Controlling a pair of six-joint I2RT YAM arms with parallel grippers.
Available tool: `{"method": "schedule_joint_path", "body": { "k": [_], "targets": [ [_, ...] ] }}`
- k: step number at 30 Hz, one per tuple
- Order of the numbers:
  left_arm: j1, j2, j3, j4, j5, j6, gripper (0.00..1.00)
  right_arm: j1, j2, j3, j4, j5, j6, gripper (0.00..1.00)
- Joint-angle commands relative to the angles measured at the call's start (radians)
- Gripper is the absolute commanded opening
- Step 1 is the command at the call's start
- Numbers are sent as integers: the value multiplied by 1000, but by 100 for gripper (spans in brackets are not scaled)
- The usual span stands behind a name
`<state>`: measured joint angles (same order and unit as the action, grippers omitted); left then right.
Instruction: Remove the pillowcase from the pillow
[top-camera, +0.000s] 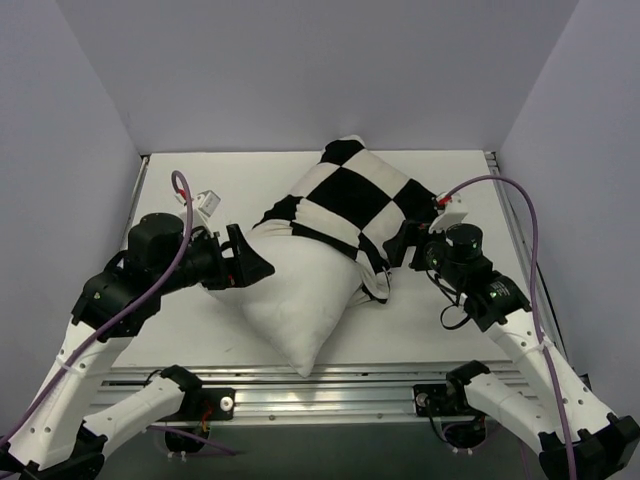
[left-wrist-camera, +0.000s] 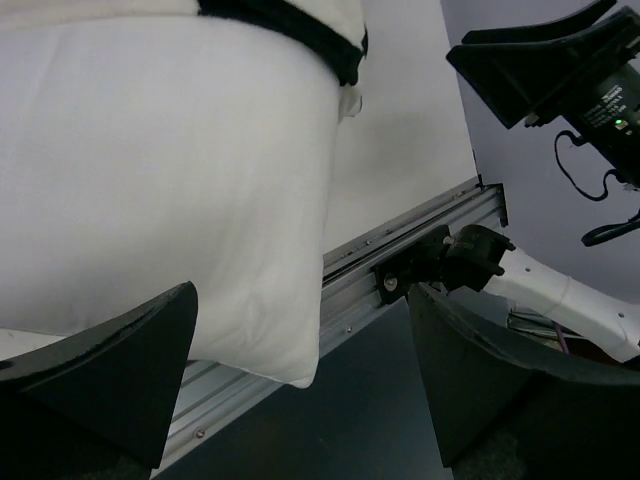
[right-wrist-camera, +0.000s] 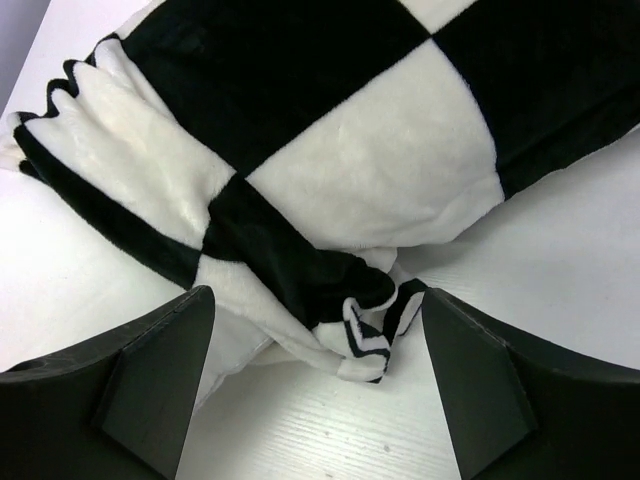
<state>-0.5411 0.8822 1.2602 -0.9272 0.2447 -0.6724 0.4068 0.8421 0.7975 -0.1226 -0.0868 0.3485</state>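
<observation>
Pillow (top-camera: 300, 305) lies diagonally across mid desk (top-camera: 455, 335). One corner points far. The near corner reaches the metal rail (top-camera: 350, 385) along the near desk edge. Pillowcase (top-camera: 355, 205) is still on the far half only. Its open end is bunched in a crumpled band across the pillow's middle, running from left to near right. The near half of the pillow is bare white and plump.

Left tool (top-camera: 256, 262) sits just left of the pillow, level with the case's bunched left edge and pointing right at it. Jaws are wide apart with nothing between them. The left wrist view shows bare white pillow filling the space ahead of the fingers (left-wrist-camera: 110, 375), with the black hem of the case at the top of the view. Can't tell whether a fingertip touches the fabric.

Right tool (top-camera: 401, 248) is on the right side of the pillow, at the case's gathered near-right corner and pointing left. Jaws are spread wide, gripping nothing. The right wrist view shows a folded, rumpled wad of checkered hem lying on the desk ahead of the gap between the two fingers (right-wrist-camera: 130, 385). It is close to them but not pinched. The checkered squares stretch smooth over the stuffing beyond it.

Purple cables (top-camera: 535, 225) loop over both arms.
</observation>
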Motion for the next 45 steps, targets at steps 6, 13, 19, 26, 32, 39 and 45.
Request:
{"method": "schedule_joint_path", "body": {
  "k": [6, 13, 19, 26, 32, 39, 45],
  "targets": [
    [22, 75, 99, -62, -156, 178, 94, 6, 22, 28, 4, -129, -80, 80],
    [168, 231, -44, 166, -147, 280, 94, 44, 77, 58, 49, -176, -94, 81],
    [247, 342, -82, 268, -27, 333, 94, 107, 123, 80, 81, -154, -103, 81],
    [259, 400, -205, 347, 74, 336, 91, 213, 270, 218, 90, -99, -172, 81],
    [259, 354, -335, 429, 128, 304, 17, 286, 478, 425, 52, -93, -262, 84],
    [256, 270, -340, 433, 107, 316, 2, 406, 765, 727, -57, -80, -385, 85],
    [256, 239, -346, 449, 119, 310, 2, 428, 943, 851, -34, -76, -404, 85]
  ]
}}
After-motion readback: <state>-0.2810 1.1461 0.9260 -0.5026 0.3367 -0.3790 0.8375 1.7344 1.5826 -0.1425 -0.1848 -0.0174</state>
